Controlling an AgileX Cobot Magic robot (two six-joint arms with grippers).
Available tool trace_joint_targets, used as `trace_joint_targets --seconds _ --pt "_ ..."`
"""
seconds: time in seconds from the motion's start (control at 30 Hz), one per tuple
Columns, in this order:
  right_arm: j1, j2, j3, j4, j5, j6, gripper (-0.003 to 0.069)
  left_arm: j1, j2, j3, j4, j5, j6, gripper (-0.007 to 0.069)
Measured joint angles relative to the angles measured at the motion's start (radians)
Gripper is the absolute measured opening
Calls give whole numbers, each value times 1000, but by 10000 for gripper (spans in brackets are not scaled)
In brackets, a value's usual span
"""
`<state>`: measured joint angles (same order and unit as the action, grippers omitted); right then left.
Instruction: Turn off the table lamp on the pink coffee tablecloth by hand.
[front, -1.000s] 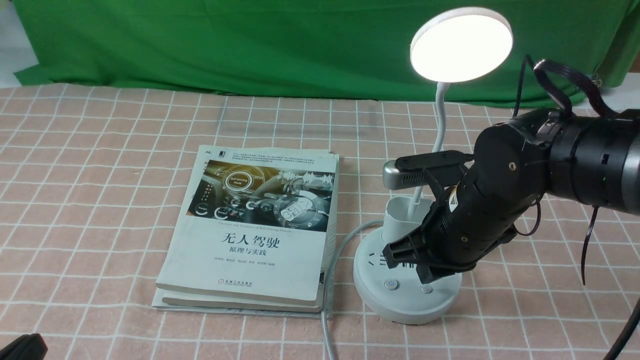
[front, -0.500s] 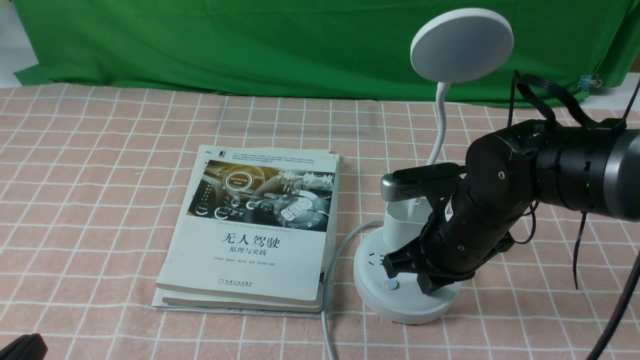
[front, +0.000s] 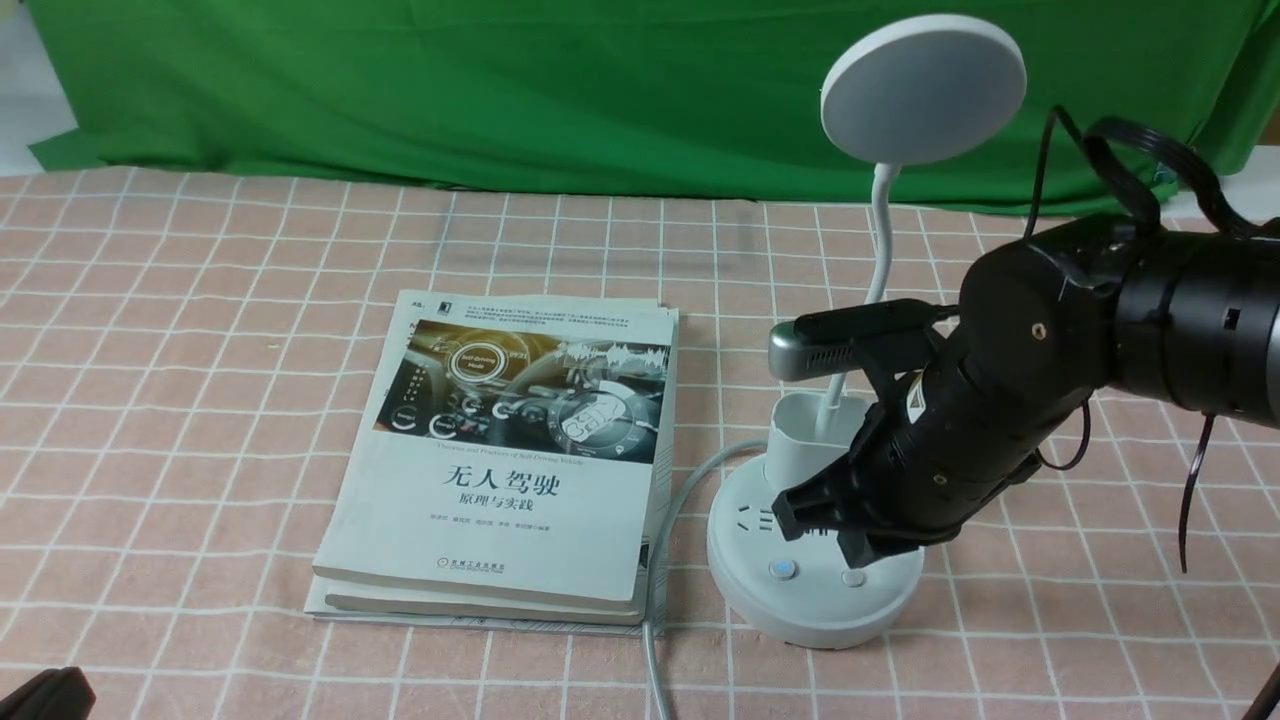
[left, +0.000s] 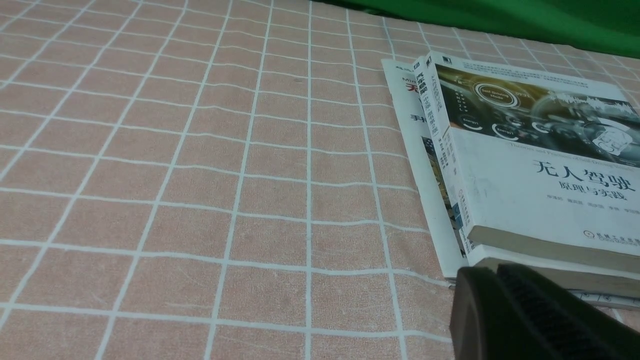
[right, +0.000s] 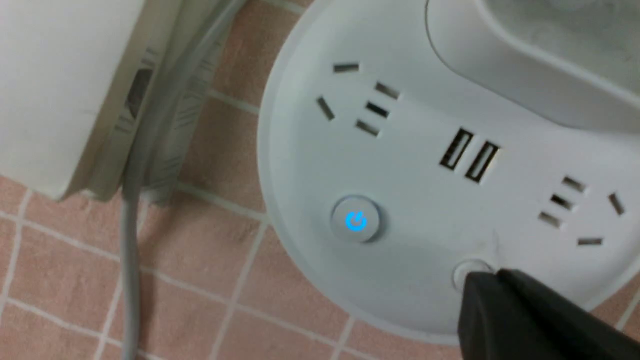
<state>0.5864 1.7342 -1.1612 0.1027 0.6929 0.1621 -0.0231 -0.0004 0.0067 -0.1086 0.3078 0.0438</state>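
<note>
The white table lamp stands on the pink coffee tablecloth (front: 200, 350). Its disc head (front: 923, 88) is dark. My right gripper (front: 858, 552) is shut and empty, its tips just above the lamp's round base (front: 800, 600), over the plain button (front: 853, 578). The power button (front: 783, 570) beside it glows blue. In the right wrist view the shut fingertips (right: 492, 277) partly cover the plain button (right: 466, 272); the blue button (right: 355, 220) is apart. My left gripper (left: 487, 272) is shut and empty, well above the cloth (left: 200, 175) near the books.
Two stacked white books (front: 510, 450) lie left of the lamp base, also in the left wrist view (left: 525, 160). The lamp's grey cable (front: 680, 500) runs between books and base toward the front edge. A green backdrop (front: 500, 90) hangs behind.
The lamp head was lit one second ago and went dark as my right gripper pressed down on the base. The gripper has since lifted slightly; the lamp stays dark.
</note>
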Motion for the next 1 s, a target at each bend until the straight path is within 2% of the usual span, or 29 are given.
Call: trace_joint_targets --seconds 0.3,0.47,0.6,0.93,1.0 --pt "0 -252 143 -3 61 -20 49 0 0 0 0 0 0 6" --pt "0 -486 304 -4 129 -25 50 0 0 0 0 0 0 6" --pt "0 -632 339 -4 179 -25 62 0 0 0 0 0 0 6" --pt "0 -846 340 -38 80 -49 84 0 0 0 0 0 0 6" --pt "-40 -906 346 -57 71 -82 83 0 0 0 0 0 0 6"
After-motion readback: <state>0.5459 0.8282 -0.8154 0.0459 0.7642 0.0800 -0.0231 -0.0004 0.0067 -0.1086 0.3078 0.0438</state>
